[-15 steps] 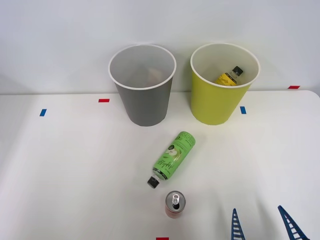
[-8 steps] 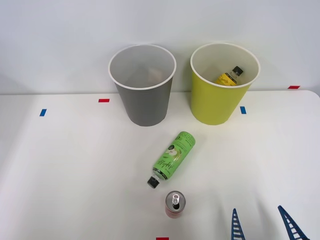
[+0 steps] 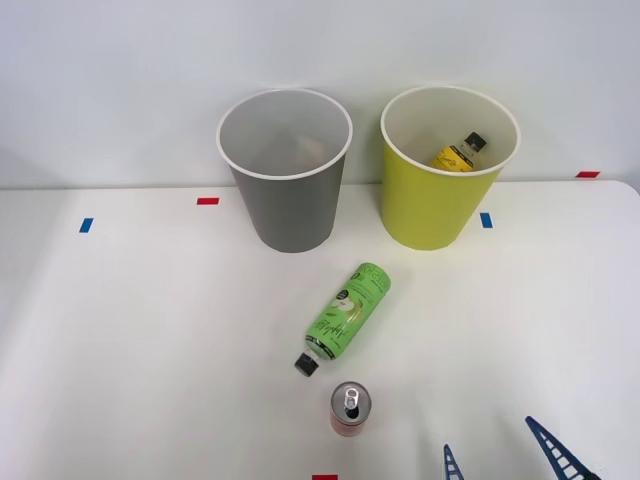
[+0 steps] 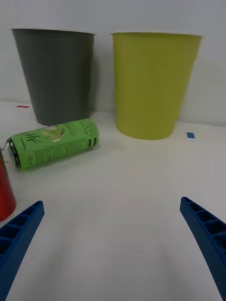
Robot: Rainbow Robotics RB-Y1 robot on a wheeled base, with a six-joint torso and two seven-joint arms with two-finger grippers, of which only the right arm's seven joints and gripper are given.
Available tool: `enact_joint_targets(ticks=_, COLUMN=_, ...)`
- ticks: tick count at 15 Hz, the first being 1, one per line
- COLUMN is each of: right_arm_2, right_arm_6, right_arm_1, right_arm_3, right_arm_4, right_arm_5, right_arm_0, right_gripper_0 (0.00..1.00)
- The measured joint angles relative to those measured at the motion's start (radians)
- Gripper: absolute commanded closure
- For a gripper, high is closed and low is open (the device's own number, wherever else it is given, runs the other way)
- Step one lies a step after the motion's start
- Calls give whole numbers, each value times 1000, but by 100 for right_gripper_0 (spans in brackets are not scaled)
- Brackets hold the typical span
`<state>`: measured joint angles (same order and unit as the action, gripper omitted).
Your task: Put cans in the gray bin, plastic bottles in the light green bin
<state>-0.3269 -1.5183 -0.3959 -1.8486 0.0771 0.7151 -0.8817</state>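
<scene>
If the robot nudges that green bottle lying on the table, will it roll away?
Probably. The green-labelled bottle lies on its side on the smooth white table, and its round body would likely roll if pushed from the side. Its label looks glossy, so it may slip a little in a grip. It seems rigid enough to hold its shape.

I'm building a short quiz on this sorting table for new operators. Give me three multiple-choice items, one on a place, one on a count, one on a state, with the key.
1. Where is the yellow-labelled bottle?
A. Inside the light green bin
B. Inside the gray bin
C. On the table

2. How many bottles lie on the table?
A. None
B. One
C. Two

3. How does the red can stand?
A. On its side
B. Upside down
C. Upright

Key: 1 A, its black cap and label show within that bin's rim. 2 B, the green-labelled bottle lies alone there. 3 C, its silver pull-tab top faces up, near the open right gripper.
</scene>
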Motion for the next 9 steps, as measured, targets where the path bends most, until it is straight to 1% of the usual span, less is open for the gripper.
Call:
enact_joint_targets(ticks=3, right_arm_2=-85, right_arm_6=-20, right_arm_1=-144, right_arm_3=-3, right_arm_4=-2, right_arm_5=14, right_arm_0=45, right_gripper_0=0)
enact_joint_targets(ticks=5, right_arm_2=-153, right_arm_6=-38, right_arm_1=-219, right_arm_3=-3, right_arm_4=-33, right_arm_5=34, right_arm_0=70, right_gripper_0=0)
enact_joint_targets(ticks=7, right_arm_2=-202, right_arm_6=-61, right_arm_1=-267, right_arm_3=-3, right_arm_4=-67, right_arm_5=45, right_arm_0=100, right_gripper_0=0)
enact_joint_targets(ticks=9, right_arm_2=-227, right_arm_6=-79, right_arm_1=-287, right_arm_3=-3, right_arm_4=-78, right_arm_5=47, right_arm_0=136, right_gripper_0=0)
